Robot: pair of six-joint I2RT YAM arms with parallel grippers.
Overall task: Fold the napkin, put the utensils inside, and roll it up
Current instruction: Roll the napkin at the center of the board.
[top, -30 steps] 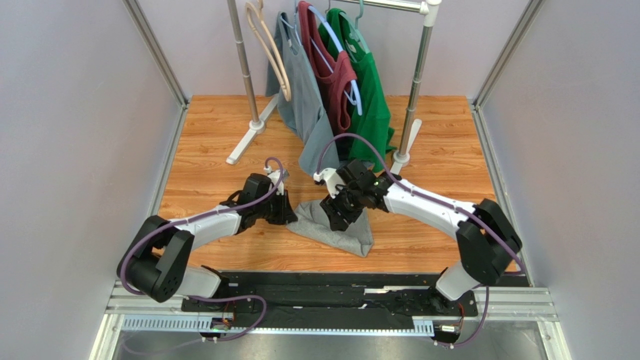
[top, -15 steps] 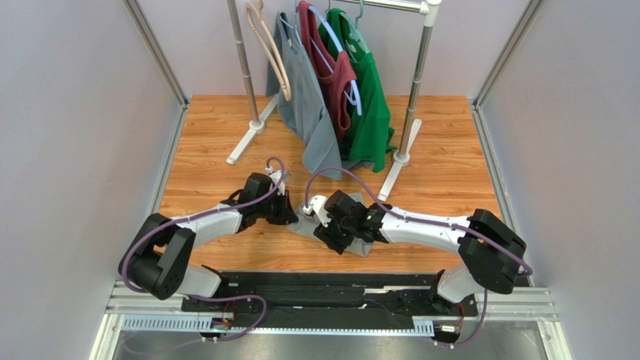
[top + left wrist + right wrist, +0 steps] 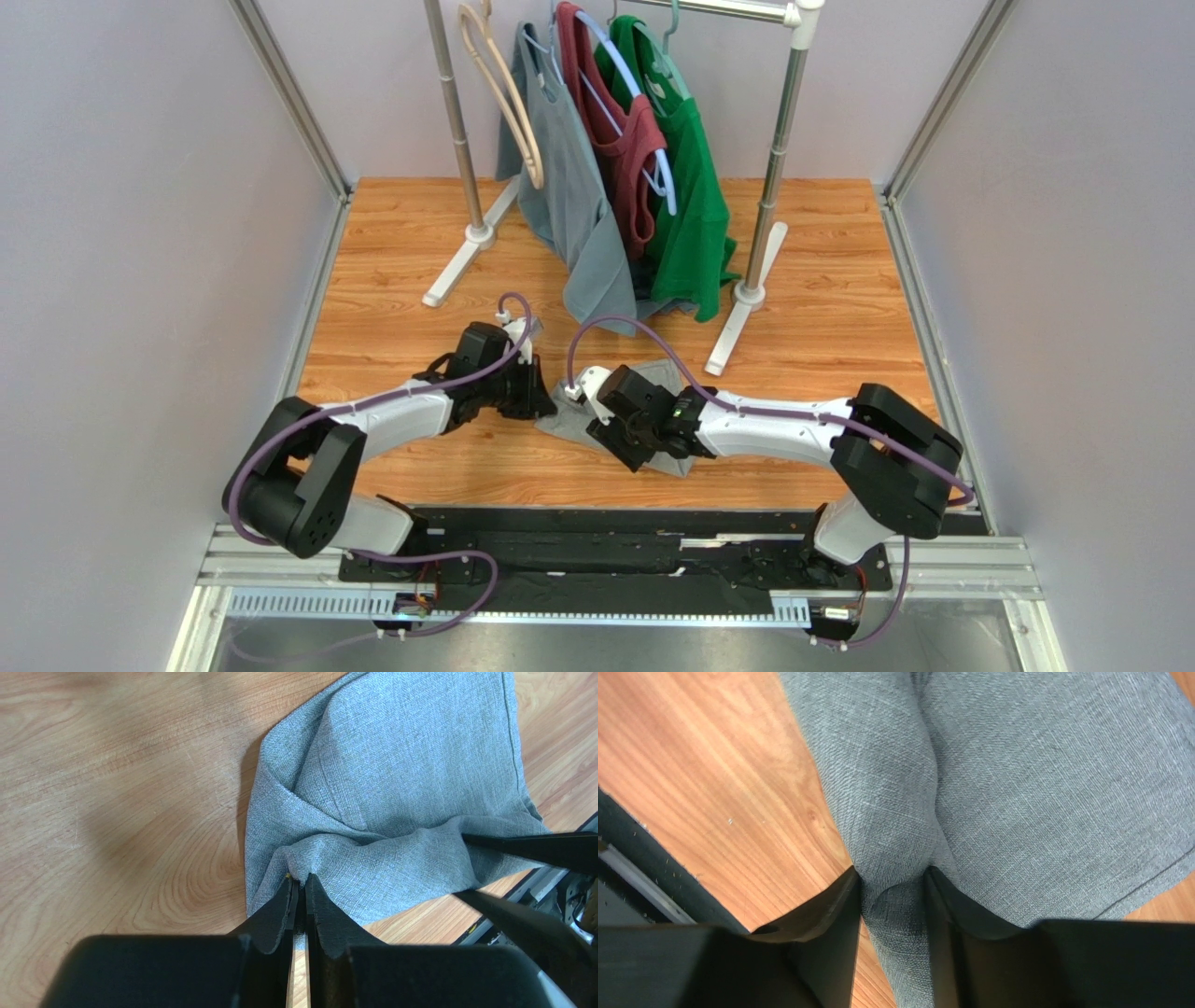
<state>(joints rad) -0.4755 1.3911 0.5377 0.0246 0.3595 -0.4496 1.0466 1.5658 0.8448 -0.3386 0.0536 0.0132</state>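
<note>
The grey napkin (image 3: 683, 455) lies bunched on the wooden table between both arms; its folds fill the left wrist view (image 3: 393, 777) and the right wrist view (image 3: 1032, 777). My left gripper (image 3: 540, 401) is shut on the napkin's left edge, the cloth pinched at its tips (image 3: 298, 878). My right gripper (image 3: 624, 437) sits low over the napkin's near side, its jaws pressing from both sides on a raised ridge of cloth (image 3: 892, 875). Its fingers (image 3: 519, 843) also show at the right of the left wrist view. The utensils are out of view.
A clothes rack (image 3: 769, 210) stands at the back with a grey shirt (image 3: 568, 196), a maroon top (image 3: 624, 140) and a green shirt (image 3: 694, 182) hanging; its white feet (image 3: 456, 266) rest on the table. A black rail (image 3: 589, 539) runs along the near edge.
My right arm has moved toward the near edge, dropping onto the napkin, and its jaws have narrowed around a fold. The left arm and its grip are unchanged.
</note>
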